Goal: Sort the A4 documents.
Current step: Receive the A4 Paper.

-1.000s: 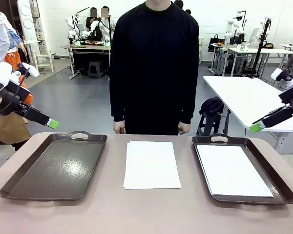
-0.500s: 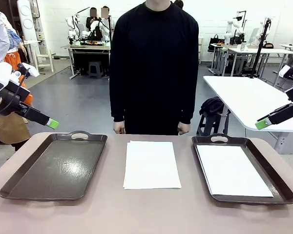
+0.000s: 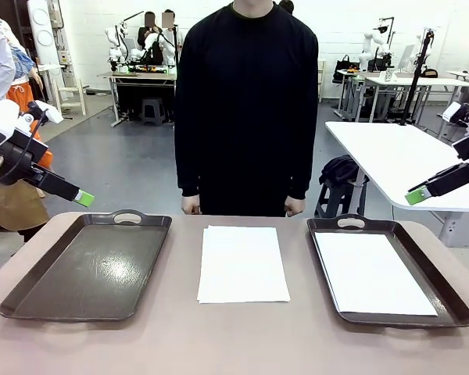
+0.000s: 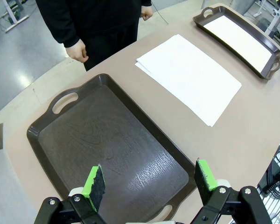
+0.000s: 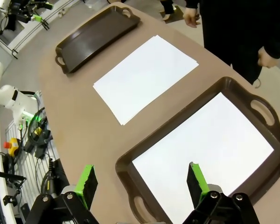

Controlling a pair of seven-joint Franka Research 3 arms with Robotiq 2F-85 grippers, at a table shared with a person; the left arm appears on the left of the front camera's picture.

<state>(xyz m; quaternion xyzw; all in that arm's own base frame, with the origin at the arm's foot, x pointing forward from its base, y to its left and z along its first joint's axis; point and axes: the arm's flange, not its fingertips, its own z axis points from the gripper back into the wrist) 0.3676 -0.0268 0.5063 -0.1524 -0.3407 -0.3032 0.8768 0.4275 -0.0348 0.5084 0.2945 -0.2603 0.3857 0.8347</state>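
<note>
A small stack of A4 documents (image 3: pixel 242 264) lies flat on the table between two dark trays. One more white sheet (image 3: pixel 371 273) lies inside the right tray (image 3: pixel 453 306). The left tray (image 3: pixel 94 266) holds nothing. My left gripper (image 3: pixel 84 198) hovers open above the left tray's far left corner; in the left wrist view its fingers (image 4: pixel 94 182) stand wide apart over that tray (image 4: pixel 107 140). My right gripper (image 3: pixel 416 196) hangs open above the right tray's far right side, and in the right wrist view one finger is over the sheet (image 5: pixel 210 149) and the other over bare table.
A person in black stands at the far edge of the table, hands (image 3: pixel 191 205) hanging by their sides just behind the stack. A white table (image 3: pixel 391 156) stands behind on the right. Bare tabletop (image 3: pixel 234 336) runs along the near edge.
My right gripper has risen a little and shifted slightly to the right. The left gripper, the papers and the person have stayed put.
</note>
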